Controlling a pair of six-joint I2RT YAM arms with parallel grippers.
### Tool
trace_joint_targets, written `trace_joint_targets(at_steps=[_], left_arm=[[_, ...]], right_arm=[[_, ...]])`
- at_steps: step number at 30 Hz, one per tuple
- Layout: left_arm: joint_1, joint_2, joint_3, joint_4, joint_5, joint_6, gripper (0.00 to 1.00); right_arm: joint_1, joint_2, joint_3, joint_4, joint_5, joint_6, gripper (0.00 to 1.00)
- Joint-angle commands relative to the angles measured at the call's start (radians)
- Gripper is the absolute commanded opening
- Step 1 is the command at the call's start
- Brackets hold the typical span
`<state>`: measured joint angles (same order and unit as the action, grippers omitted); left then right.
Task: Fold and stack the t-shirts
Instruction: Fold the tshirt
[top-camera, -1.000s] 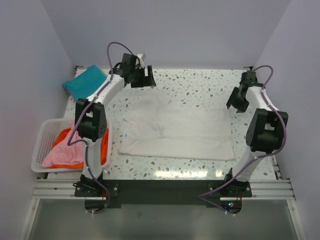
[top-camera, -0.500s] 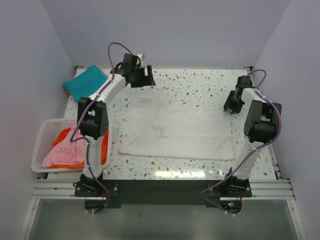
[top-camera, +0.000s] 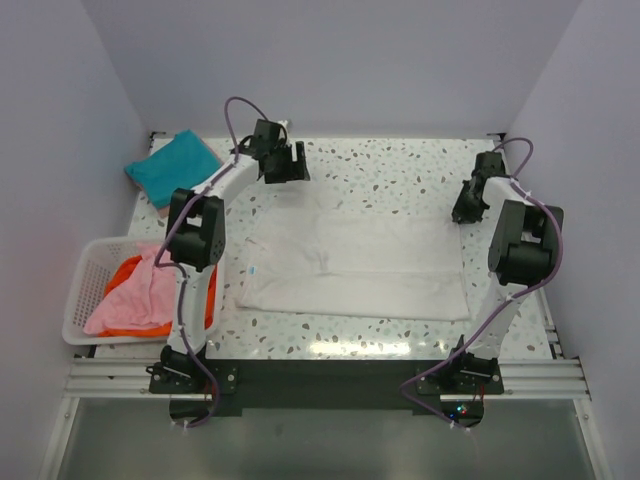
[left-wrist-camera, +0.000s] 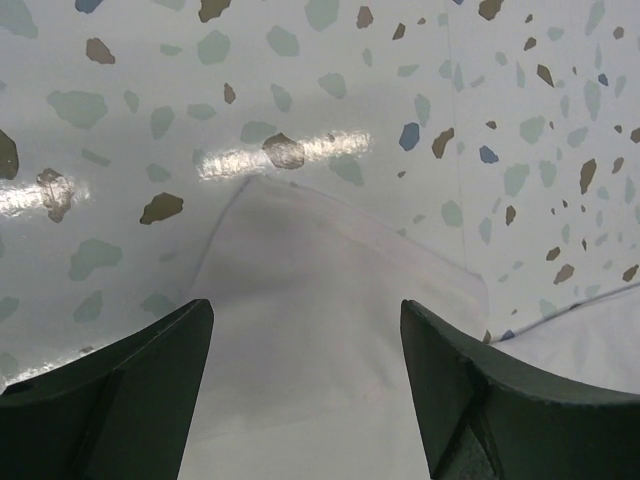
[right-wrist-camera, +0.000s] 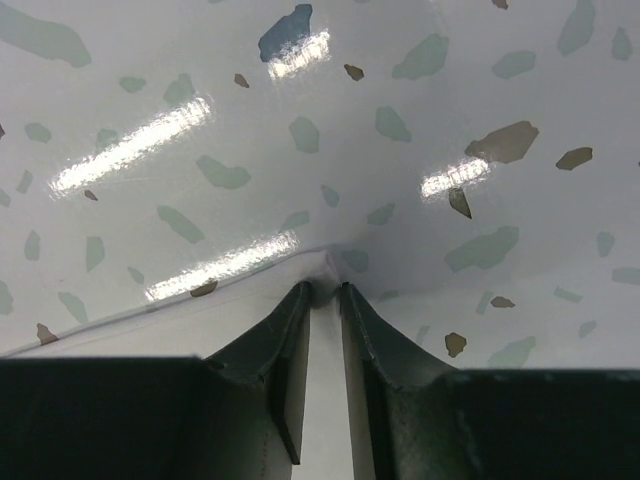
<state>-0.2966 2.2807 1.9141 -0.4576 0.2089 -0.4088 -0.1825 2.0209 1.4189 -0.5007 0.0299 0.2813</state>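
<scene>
Now that the left hand (top-camera: 283, 165) has lowered, open, over the far-left corner of the white t-shirt (top-camera: 360, 265) spread on the desk (top-camera: 400, 165), the right hand (right-wrist-camera: 325, 292) grasping its far-right corner, a fold looks due.

No text, label, brand, number or sign can be read in any of these views.

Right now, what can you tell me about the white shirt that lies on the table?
The white shirt is plain soft cloth, spread flat on the speckled table, with light wrinkles left of its middle and a tiny blue mark by its left edge. The right gripper is shut on its far right corner. The left gripper hangs open above its far left corner.
</scene>
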Motion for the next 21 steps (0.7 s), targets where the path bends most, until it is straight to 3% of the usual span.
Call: trace_joint_targets(at_steps=[1,8,21], left_arm=[[0.007,0.028,0.033,0.115,-0.090,0.001,0.80],[0.007,0.075,0.036,0.209,-0.144,-0.012,0.77],[-0.021,0.128,0.009,0.352,-0.240,0.016,0.70]], right_arm=[[-0.003,0.012,-0.015,0.025,-0.028,-0.013,0.21],[-0.002,0.002,-0.037,0.036,-0.067,0.009,0.07],[-0.002,0.010,-0.066,0.031,-0.079,0.004,0.05]])
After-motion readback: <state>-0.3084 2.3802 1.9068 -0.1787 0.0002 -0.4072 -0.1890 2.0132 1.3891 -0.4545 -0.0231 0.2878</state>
